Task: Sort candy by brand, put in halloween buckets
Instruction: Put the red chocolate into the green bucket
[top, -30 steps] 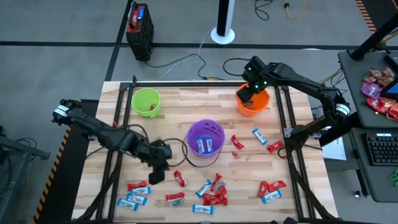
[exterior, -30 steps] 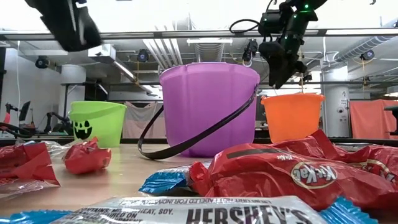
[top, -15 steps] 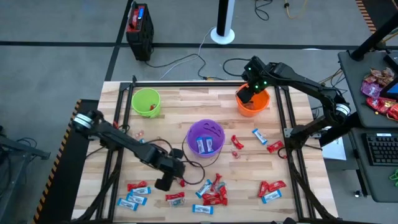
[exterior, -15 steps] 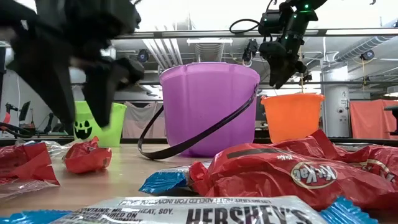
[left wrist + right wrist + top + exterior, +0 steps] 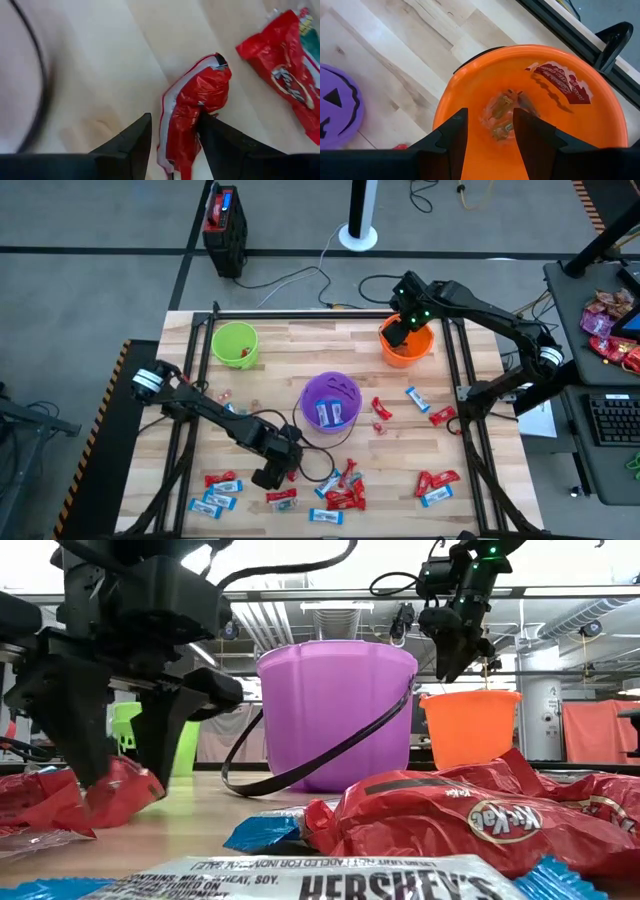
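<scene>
Low in the frame's middle, the left gripper (image 5: 172, 137) stands open around a crinkly red-wrapped candy (image 5: 192, 107), lengthwise between its fingers. Probably not squeezed yet. The right gripper (image 5: 490, 132) hangs open over the round orange plastic bucket (image 5: 600, 120).

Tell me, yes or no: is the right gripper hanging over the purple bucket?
No. The right gripper hangs open over the orange bucket, with the purple bucket off to one side.

left end effector (image 5: 172, 135) straddles a red candy (image 5: 192, 112) on the table (image 5: 100, 75) — fingers apart.
</scene>
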